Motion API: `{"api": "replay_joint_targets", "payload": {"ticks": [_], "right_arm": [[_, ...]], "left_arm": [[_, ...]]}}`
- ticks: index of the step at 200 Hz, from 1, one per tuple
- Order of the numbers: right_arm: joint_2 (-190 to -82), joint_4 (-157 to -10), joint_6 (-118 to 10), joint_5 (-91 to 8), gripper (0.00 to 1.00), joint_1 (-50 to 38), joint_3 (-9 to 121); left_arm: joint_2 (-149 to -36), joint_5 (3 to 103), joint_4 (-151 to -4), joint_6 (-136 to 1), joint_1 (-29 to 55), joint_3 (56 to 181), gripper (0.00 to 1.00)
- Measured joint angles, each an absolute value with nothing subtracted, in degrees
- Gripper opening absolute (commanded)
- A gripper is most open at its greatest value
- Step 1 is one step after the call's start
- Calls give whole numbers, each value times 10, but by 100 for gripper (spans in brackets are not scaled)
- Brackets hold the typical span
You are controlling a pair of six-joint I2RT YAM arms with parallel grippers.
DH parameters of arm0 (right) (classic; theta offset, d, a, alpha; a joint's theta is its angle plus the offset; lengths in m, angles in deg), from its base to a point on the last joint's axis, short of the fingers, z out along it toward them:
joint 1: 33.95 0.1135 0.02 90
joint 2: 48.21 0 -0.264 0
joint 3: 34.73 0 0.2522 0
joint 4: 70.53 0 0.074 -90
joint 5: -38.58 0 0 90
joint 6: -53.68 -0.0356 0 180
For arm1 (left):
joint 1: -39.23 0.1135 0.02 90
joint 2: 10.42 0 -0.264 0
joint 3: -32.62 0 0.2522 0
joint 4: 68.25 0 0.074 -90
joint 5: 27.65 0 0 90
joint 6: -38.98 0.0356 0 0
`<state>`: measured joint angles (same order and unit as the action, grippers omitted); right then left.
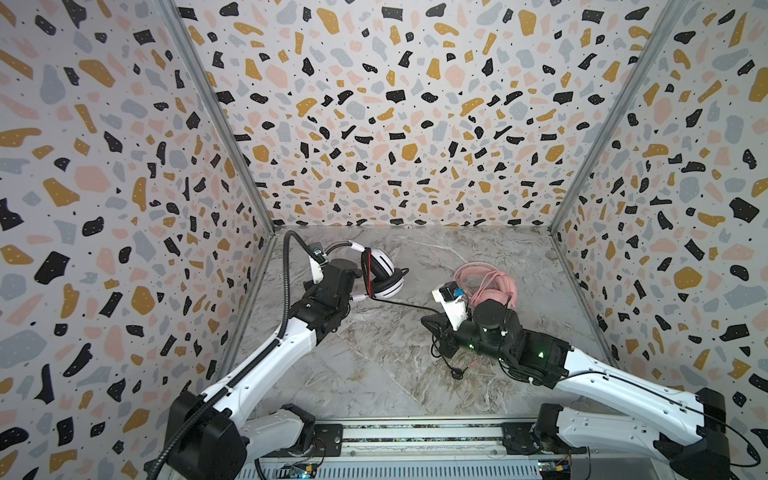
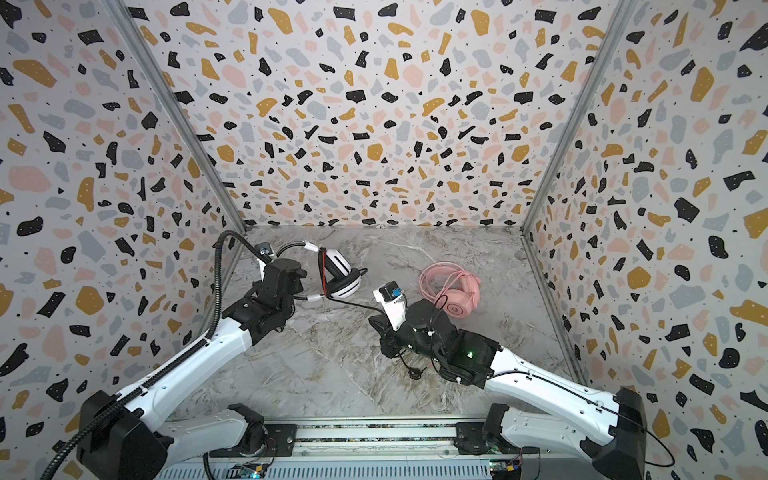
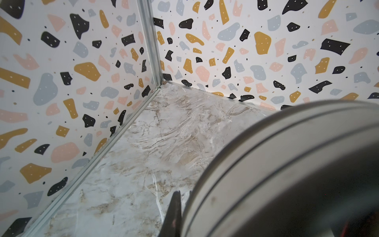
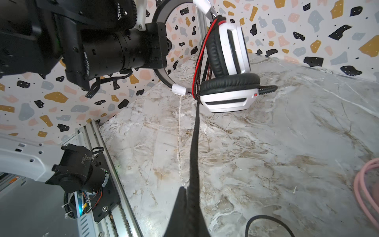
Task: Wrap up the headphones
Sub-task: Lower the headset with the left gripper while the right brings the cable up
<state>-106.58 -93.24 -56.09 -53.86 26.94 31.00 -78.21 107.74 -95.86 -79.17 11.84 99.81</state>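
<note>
The white headphones [image 1: 384, 276] [image 2: 340, 274] with black stripes hang above the table's back left, ear cups folded together [image 4: 227, 61]. My left gripper [image 3: 183, 197] is shut on their headband [image 3: 287, 164]; only one finger shows, the headband hides the other. Turns of black and red cable [image 4: 199, 61] lie around the yokes by the cups. From there the black cable [image 4: 194, 143] runs taut to my right gripper [image 4: 189, 189] [image 1: 430, 321], which is shut on it at mid-table. The pink headphones [image 1: 494, 282] [image 2: 453, 291] lie at the back right, pink cable piled on them.
The black cable's loose tail and plug [image 1: 457, 372] [image 2: 415, 372] lie on the marble table below the right wrist, with a loop [image 4: 266, 219] near the gripper. Patterned walls close the left, back and right. A metal rail [image 1: 415, 436] runs along the front edge.
</note>
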Motion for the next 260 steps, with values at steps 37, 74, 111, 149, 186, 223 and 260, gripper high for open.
{"api": "replay_joint_targets", "payload": {"ticks": [37,74,111,149,186,223,260], "right_arm": [[-1065,-950,-547,-559,0,269,331],[-1062,-970,-535,-577,0,269,345],[-1059,-985,-526,-591,0,267,347],[-1050,-994,-511,-600,0,244,353],[-1053,-991,-488,-587,0,197,370],[-1090,-975,-473,-539,0,126,376],[-1154,-959,-471,-468,0,58,385]], "left_arm": [[-782,1098,-952,-746,82,993,0],[-777,1069,-942,-706,68,969,0],[-757,1002,-936,-663,68,950,0],[-734,856,-944,-597,68,941,0],[-729,732,-949,-564,67,940,0],[-726,646,-949,-559,67,940,0],[-731,573,-950,-561,68,948,0]]}}
